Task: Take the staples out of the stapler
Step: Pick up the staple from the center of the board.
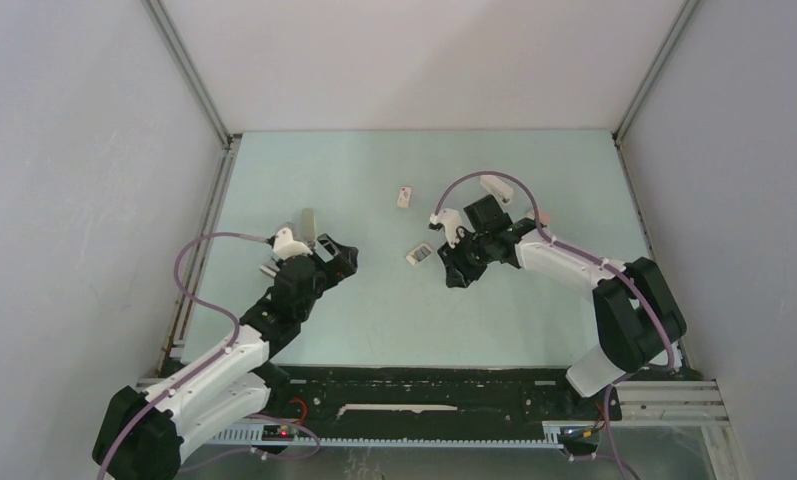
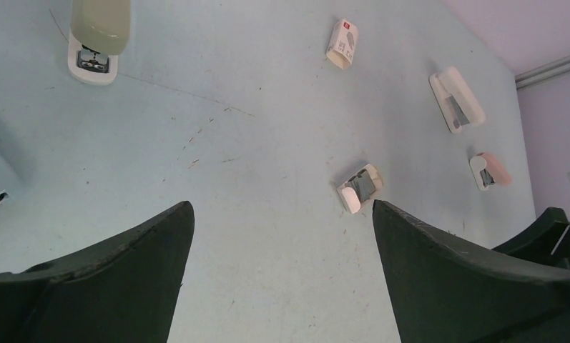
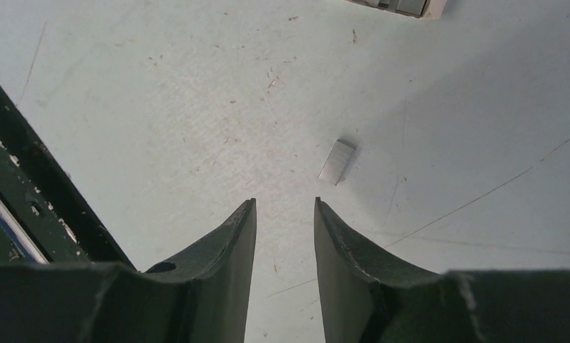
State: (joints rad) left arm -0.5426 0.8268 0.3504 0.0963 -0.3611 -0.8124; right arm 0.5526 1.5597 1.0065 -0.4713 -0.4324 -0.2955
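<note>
A short silvery staples strip (image 3: 337,162) lies flat on the pale table, just ahead and to the right of my right gripper (image 3: 285,201). That gripper is open by a narrow gap and holds nothing. A small open white stapler (image 2: 359,188) (image 1: 420,255) lies between the two arms, left of the right gripper (image 1: 454,272). My left gripper (image 2: 282,207) (image 1: 338,254) is open wide and empty. A grey-topped stapler (image 2: 96,36) (image 1: 307,222) stands just beyond it.
A small white box (image 2: 342,43) (image 1: 404,196) lies at mid-table. A white stapler (image 2: 457,100) (image 1: 494,187) and a pink one (image 2: 490,170) lie behind the right arm. Enclosure walls (image 1: 94,200) ring the table, and a black rail (image 1: 424,385) runs along its near edge.
</note>
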